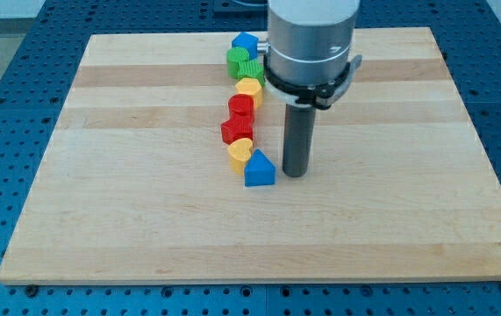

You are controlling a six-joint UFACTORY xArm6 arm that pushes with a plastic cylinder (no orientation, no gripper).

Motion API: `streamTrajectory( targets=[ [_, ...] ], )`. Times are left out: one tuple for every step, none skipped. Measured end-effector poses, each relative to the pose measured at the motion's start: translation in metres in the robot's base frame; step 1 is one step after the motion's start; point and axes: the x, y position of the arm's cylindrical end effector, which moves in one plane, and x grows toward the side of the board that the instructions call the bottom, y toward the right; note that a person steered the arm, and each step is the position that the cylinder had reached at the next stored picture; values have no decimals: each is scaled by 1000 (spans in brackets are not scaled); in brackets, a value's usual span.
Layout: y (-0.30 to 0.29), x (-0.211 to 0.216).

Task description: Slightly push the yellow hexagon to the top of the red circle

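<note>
Yellow hexagon (249, 89) flat, touching red circle (241, 106) just below it.

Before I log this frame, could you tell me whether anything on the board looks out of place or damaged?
Nothing stands out. The blocks sit in one wavy column on the wooden board, upright and undamaged, from the blue block at the view's top to the blue block at its bottom. My tip rests just right of that.

Light: bright, even, from overhead | Shadows: soft and short, a faint one beside my tip (295, 173) on the wooden board (390, 219) | Glare: mild sheen on the arm's silver housing (311, 35) | Focus: sharp throughout, no blur or visible edge distortion
</note>
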Motion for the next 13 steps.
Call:
streamTrajectory(
  targets=[
    [-5, 8],
    [-17, 12],
    [-27, 18],
    [-29, 21],
    [-7, 19],
    [22, -20],
    [16, -36],
    [12, -58],
    [7, -84],
    [0, -100],
    [-2, -101],
    [-4, -114],
    [-7, -132]
  ],
)
